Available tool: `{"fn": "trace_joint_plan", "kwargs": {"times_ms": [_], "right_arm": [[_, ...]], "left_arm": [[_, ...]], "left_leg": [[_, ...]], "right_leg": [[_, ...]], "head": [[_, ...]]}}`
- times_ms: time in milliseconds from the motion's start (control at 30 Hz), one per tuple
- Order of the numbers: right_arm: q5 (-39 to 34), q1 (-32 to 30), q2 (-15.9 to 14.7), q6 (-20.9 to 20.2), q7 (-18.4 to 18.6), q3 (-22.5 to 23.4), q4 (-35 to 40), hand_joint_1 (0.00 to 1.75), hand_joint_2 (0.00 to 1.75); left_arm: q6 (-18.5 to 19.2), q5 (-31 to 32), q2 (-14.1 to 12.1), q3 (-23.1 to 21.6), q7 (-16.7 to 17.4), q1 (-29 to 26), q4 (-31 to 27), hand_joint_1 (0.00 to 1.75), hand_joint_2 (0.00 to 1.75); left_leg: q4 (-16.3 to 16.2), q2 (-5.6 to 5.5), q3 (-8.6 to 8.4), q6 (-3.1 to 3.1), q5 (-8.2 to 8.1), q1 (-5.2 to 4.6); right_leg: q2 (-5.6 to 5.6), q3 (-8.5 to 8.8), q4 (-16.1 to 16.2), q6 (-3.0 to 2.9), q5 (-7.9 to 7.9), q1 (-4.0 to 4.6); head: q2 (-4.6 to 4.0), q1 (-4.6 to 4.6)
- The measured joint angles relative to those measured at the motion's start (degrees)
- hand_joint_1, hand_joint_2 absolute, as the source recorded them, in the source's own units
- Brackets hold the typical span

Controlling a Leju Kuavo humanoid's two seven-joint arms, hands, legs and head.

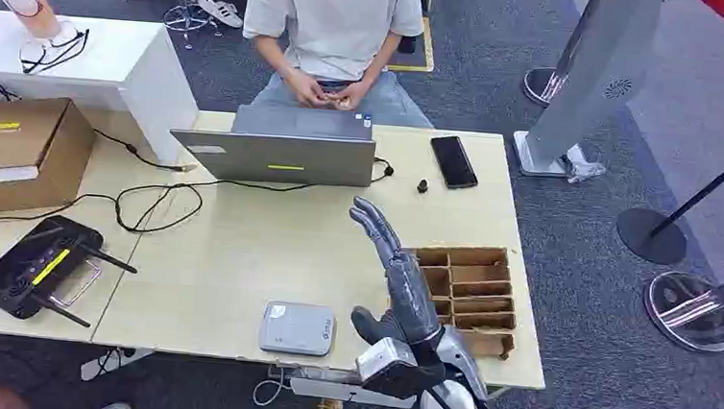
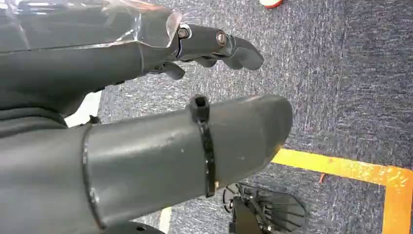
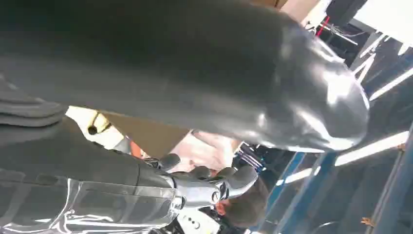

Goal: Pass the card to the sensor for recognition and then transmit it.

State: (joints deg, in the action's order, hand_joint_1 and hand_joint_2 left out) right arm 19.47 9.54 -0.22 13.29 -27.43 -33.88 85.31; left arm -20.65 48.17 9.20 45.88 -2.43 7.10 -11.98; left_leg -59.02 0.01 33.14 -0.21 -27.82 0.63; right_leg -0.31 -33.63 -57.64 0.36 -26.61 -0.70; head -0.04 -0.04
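Robot's right hand (image 1: 393,282) raised over a pale table (image 1: 230,253).
Fingers extended, empty, just left of a cardboard divider tray (image 1: 473,280); grey sensor (image 1: 297,328) further left.

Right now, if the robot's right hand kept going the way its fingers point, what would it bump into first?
Probably the laptop. The right hand points up the table toward the laptop's right end, though height is hard to judge, so it might pass over.

The head view looks down on the counter (image 1: 239,254) from high. Both wrist views sit close behind their own hands; the left one faces the carpet (image 2: 341,73).
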Motion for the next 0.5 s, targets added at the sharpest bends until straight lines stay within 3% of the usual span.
{"fn": "trace_joint_plan", "kwargs": {"times_ms": [500], "right_arm": [[5.99,5.86,0.00,2.03,2.60,0.00,-0.81,0.00,0.00]], "left_arm": [[0.07,1.22,0.02,-0.02,0.37,0.10,0.00,0.00,0.00]], "left_leg": [[0.00,0.01,-0.01,0.00,0.01,0.00]], "right_leg": [[0.01,0.00,0.00,0.00,0.01,0.00]], "head": [[0.00,0.00]]}}
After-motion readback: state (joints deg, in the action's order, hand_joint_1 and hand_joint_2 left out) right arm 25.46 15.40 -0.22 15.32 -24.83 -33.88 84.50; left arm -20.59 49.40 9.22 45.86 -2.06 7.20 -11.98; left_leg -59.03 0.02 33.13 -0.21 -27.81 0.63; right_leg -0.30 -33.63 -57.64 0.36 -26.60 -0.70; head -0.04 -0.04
